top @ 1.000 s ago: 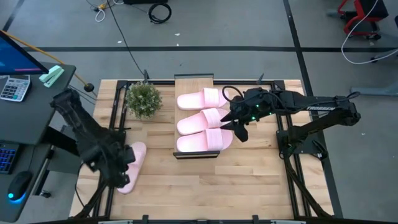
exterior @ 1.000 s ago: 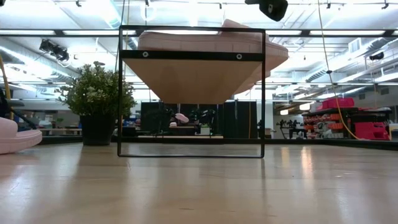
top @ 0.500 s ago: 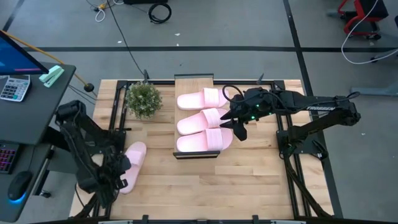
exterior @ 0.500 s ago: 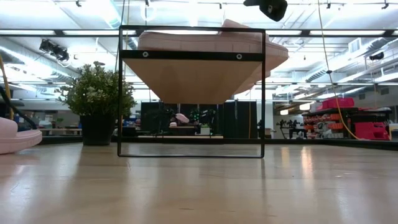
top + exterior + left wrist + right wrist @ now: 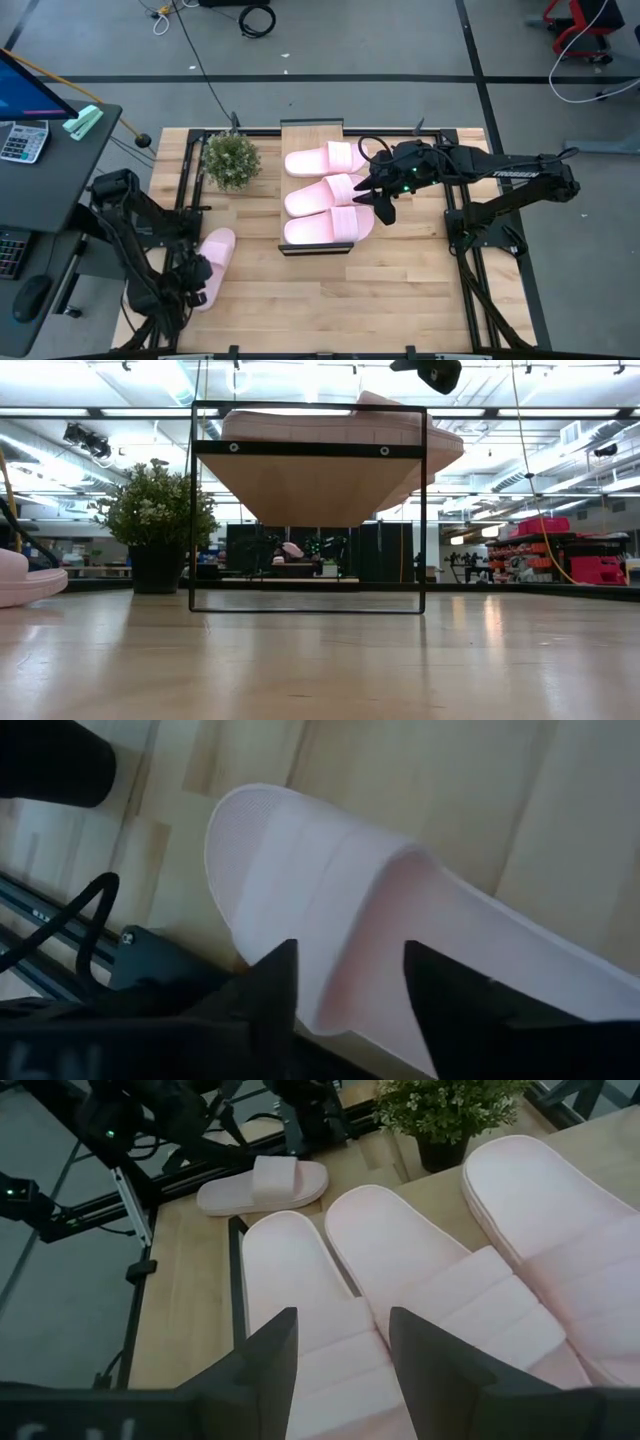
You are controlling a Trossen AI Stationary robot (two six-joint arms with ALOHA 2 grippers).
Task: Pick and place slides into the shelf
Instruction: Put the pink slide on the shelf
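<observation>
Three slides (image 5: 322,195) shelved, one slide (image 5: 211,262) on desk (image 5: 330,300): centre spread left gripper (image 5: 345,990) over strap, then pinch. Right gripper (image 5: 340,1345) spread above shelf (image 5: 311,133).

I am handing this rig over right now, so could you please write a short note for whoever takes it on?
Left gripper: open, low over the fourth slide, nothing held.
Right gripper: open and empty, hovering above the shelf's right side.
Done: three slides lie side by side on the shelf's wooden top.
The fourth one lies on the table near its left edge, in front of the potted plant.
Left: pick up that last slide and place it on the shelf.
</observation>
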